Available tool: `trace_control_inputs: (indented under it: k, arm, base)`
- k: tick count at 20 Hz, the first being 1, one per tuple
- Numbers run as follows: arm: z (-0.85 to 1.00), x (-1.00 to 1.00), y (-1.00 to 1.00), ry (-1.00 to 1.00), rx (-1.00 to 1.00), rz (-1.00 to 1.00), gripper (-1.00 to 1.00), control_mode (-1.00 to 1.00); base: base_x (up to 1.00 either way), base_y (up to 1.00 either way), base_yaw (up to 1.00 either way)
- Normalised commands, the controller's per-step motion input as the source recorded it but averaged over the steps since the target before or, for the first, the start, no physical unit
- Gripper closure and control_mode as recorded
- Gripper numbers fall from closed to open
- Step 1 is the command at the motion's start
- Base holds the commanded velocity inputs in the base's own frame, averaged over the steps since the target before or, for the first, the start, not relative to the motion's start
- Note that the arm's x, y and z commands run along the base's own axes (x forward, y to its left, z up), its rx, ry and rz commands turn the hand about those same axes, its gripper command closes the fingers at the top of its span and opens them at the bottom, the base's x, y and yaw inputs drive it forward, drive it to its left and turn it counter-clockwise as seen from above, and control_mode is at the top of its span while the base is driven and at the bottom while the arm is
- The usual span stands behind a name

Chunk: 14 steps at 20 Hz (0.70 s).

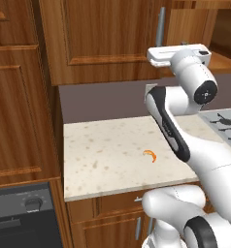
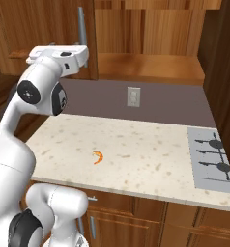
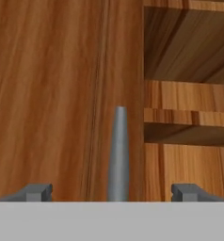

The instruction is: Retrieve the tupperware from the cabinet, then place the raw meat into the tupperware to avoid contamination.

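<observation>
Claw (image 3: 112, 192) spread wide, the cabinet (image 3: 48, 94) handle (image 3: 117, 155) centred between its tips. We close squarely on it (no skew), then pull.

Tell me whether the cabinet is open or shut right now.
Shut. Beside the cabinet is a separate open shelf; the left door with the silver bar handle looks closed, the open gripper facing it.

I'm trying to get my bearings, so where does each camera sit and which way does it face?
Left base view: behind the arm to its left, facing the counter and cabinet; arm at right.
Right base view: behind, to its right, same counter; arm at left.
Hand view: on the hand, facing the cabinet handle between the open gripper tips.
Both base views share the meat.
</observation>
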Motion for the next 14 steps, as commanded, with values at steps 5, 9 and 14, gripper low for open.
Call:
trace_control_inputs:
  k: [5,9,14]
  arm:
    - [0.0,0.44,0.0,0.0,0.0,0.01,-1.0,-1.0]
    - [0.0,0.41,0.0,0.0,0.0,0.0,-1.0,-1.0]
    - [0.0,0.36,-0.03,0.0,0.0,0.0,-1.0,-1.0]
  base:
    - [0.0,0.0,0.0]
    - [0.0,0.0,0.0]
    - [0.0,0.0,0.0]
